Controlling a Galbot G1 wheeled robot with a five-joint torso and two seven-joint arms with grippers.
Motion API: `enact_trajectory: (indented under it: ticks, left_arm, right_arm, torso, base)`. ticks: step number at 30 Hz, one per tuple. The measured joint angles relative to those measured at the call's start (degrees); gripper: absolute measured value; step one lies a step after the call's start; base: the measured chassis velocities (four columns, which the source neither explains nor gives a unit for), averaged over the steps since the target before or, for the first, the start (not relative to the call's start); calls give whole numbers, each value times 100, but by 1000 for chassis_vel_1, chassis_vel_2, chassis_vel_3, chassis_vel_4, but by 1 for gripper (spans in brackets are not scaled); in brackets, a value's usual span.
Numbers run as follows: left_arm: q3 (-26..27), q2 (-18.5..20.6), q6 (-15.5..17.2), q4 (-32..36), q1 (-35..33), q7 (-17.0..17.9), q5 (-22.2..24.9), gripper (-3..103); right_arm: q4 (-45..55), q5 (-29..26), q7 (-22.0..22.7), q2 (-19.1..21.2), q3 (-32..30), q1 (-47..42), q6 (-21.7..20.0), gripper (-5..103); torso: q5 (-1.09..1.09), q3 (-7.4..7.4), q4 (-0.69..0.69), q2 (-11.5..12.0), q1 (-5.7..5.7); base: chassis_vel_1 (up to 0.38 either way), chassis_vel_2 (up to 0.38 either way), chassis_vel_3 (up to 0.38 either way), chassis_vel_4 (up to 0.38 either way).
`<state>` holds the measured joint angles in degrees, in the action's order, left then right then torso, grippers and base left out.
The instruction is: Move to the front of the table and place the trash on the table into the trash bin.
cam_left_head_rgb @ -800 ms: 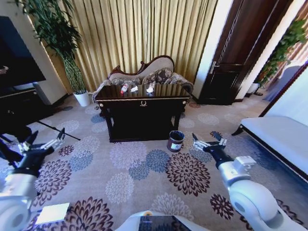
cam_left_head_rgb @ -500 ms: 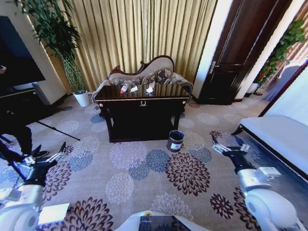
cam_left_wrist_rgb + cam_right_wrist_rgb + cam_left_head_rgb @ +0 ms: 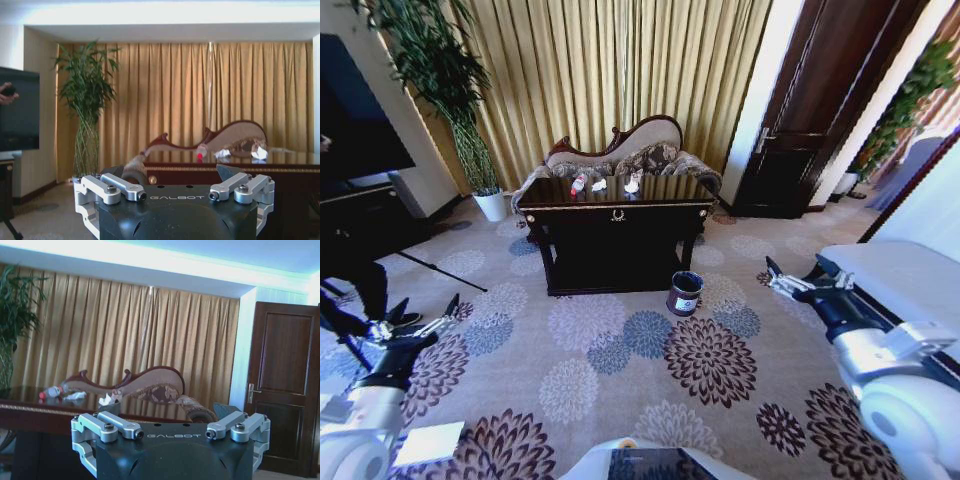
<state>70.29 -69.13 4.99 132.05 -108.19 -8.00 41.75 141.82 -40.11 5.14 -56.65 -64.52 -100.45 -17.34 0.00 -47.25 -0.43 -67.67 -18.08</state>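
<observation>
While both arms are held out forward and wide, left gripper and right gripper each with fingers spread and empty, the table stands well ahead. Trash lies on its top; trash bin sits on the carpet near its front right leg. Best approach, I judge: drive straight in, stopping short of the bin.

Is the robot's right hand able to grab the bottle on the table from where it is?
Probably not. The right gripper is held open over the carpet, well short of the table, and the bottle lies at the tabletop's far side. Nothing blocks it; it's just too far.
</observation>
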Motion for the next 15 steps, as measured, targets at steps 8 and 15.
enact_trajectory:
  ticks: [8, 15]
  left_arm:
    - [180, 13, 715, 321, 245, 150, 103, 100]
    - [245, 23, 837, 409, 286, 124, 119, 100]
  right_arm:
    - [-155, 190, -52, -87, 292, 126, -112, 100]
    - [37, 61, -119, -126, 238, 200, -178, 100]
  torso:
    - [0, 0, 0, 0, 0]
    - [-1, 0, 0, 0, 0]
  base:
    - [0, 0, 0, 0]
    - [0, 0, 0, 0]
